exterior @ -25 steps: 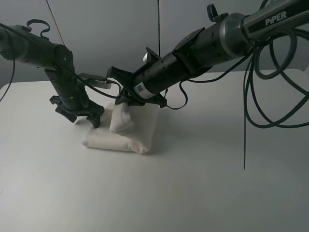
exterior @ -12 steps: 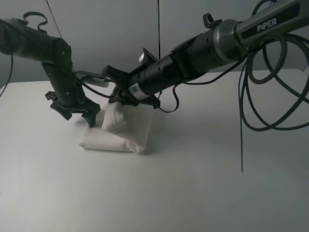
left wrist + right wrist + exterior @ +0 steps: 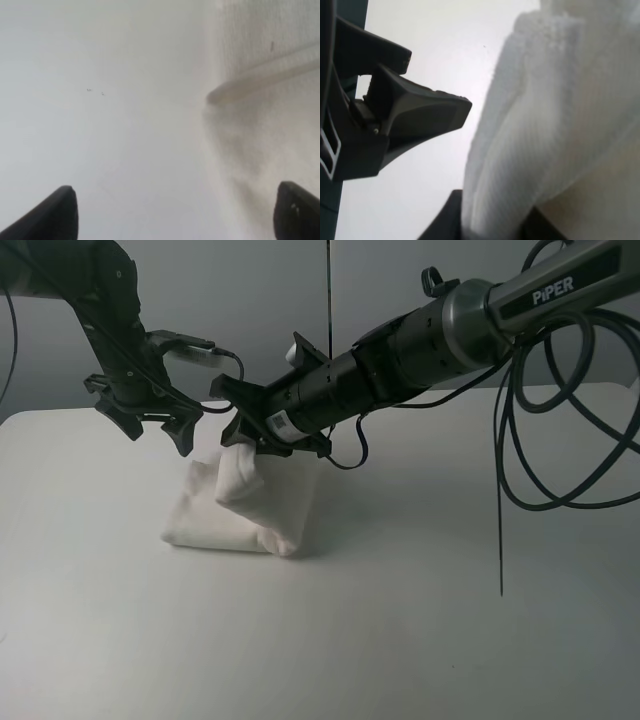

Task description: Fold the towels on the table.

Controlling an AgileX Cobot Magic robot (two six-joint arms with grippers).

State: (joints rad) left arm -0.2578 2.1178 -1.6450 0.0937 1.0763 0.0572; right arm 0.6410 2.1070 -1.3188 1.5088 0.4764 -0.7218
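The white towel lies folded on the white table, left of middle. My right gripper reaches across from the right and is shut on a bunched fold of the towel, held up above the rest. In the right wrist view the towel stands between the two dark fingertips at the bottom edge. My left gripper is open and empty, raised above the table just left of the towel. In the left wrist view its fingertips straddle bare table and the towel's hem.
Black cables hang from the right arm over the right side of the table. A grey wall stands behind the table's far edge.
My left gripper has risen and drawn back away from the towel's left edge. My right gripper has shifted slightly left, still holding the lifted fold.
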